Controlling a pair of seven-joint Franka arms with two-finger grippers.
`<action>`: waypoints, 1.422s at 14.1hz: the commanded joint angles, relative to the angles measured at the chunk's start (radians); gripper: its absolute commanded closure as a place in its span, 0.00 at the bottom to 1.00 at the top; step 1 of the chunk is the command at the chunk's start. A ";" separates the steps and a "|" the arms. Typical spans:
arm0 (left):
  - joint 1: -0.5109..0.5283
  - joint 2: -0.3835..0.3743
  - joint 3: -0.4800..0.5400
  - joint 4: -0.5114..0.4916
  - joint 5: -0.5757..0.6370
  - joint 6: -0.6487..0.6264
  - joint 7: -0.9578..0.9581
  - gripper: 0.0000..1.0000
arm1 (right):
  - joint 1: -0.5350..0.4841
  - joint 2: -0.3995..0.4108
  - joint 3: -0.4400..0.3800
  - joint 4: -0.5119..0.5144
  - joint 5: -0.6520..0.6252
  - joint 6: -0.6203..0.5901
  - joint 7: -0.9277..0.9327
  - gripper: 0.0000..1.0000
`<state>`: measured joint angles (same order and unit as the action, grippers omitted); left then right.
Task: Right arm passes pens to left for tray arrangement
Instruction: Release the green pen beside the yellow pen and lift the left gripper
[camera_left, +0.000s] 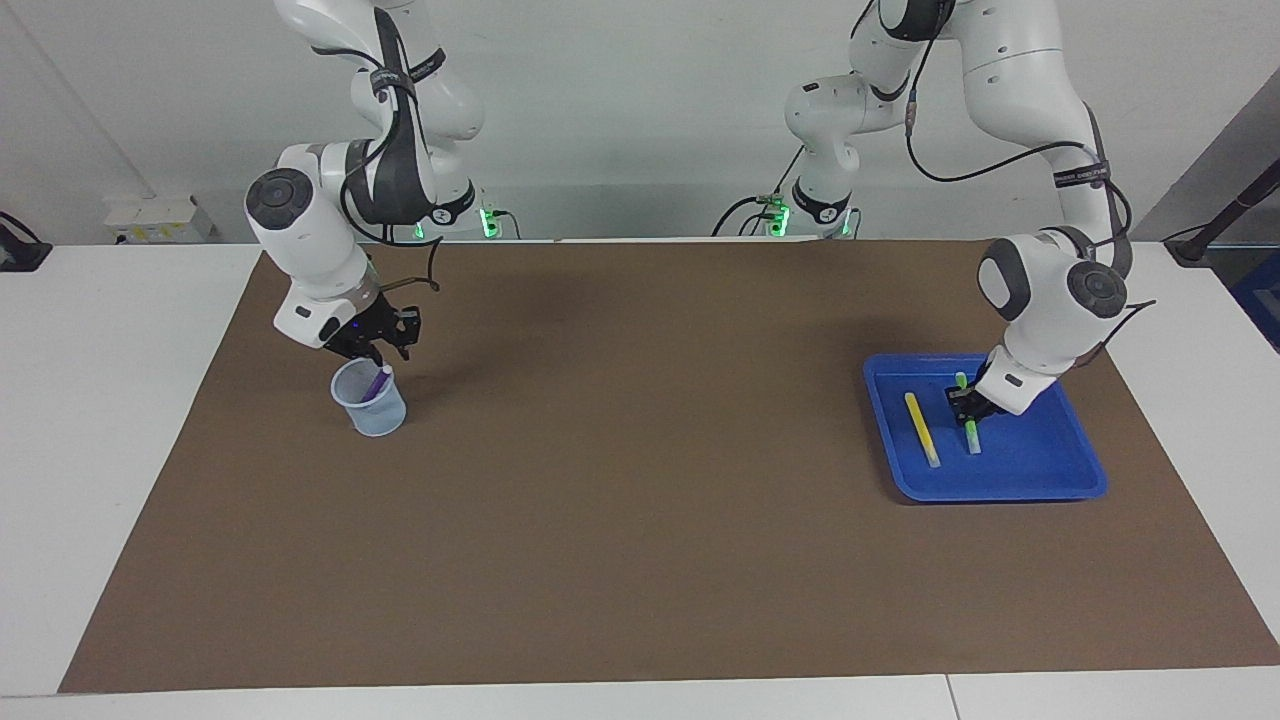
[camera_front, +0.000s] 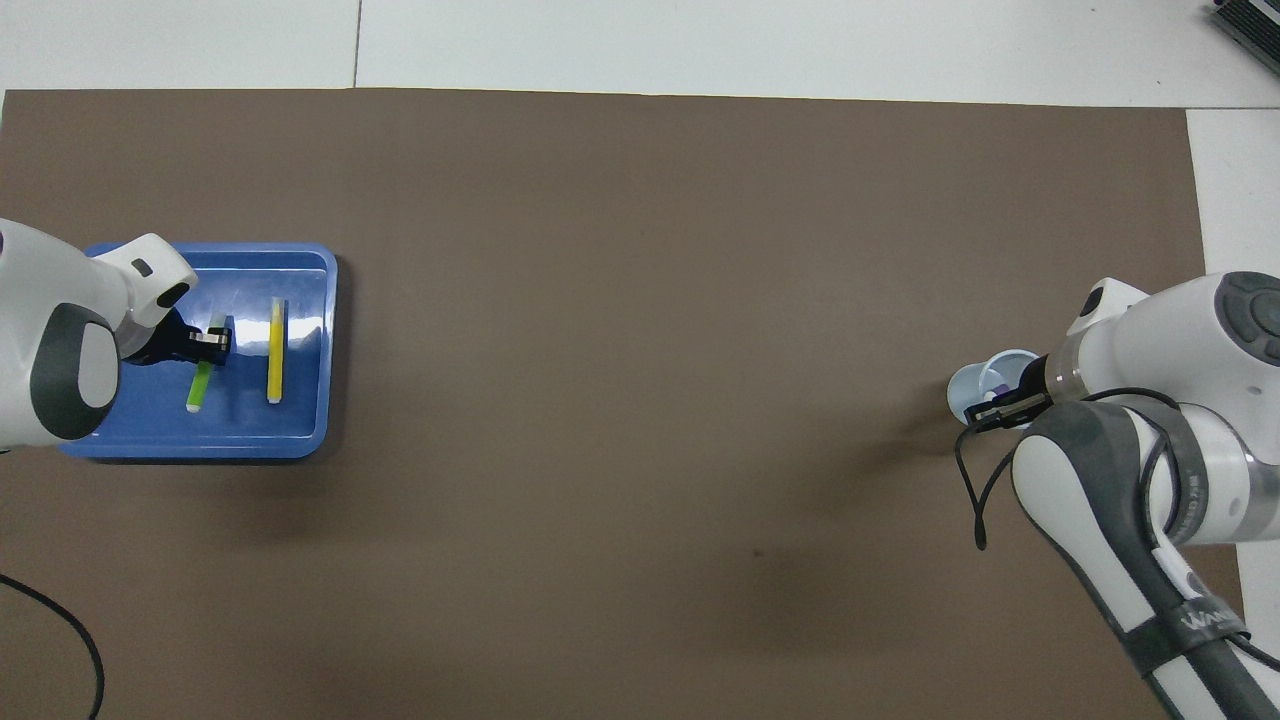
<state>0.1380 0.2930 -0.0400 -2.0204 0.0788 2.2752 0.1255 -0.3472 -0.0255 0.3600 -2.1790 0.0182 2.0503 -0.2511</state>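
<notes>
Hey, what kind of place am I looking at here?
Most likely a robotics lab: two white arms mounted at a white table covered by a brown mat, with a blue tray of pens as practice props.

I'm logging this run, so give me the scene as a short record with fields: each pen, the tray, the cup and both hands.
yellow pen: lying flat in the tray
green pen: tilted, lower tip down in the tray beside the yellow pen, held by the left hand
purple pen: leaning in the cup
tray: blue, at the left arm's end of the table
cup: pale blue, at the right arm's end
left hand: shut on the green pen, over the tray
right hand: above the cup rim, at the purple pen's top
</notes>
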 joint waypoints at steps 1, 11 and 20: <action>-0.001 -0.009 0.000 -0.072 0.068 0.076 0.003 1.00 | -0.012 0.001 0.008 -0.016 0.002 0.044 0.015 0.56; -0.015 -0.006 -0.003 -0.029 0.067 0.040 -0.007 0.33 | -0.012 0.030 0.007 -0.012 0.000 0.097 0.006 0.57; -0.015 -0.029 -0.011 0.147 -0.001 -0.259 -0.009 0.32 | -0.010 0.053 0.007 0.069 -0.029 -0.016 0.003 0.41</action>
<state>0.1350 0.2826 -0.0558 -1.9165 0.0943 2.1008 0.1223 -0.3475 -0.0006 0.3590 -2.1675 0.0166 2.0873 -0.2496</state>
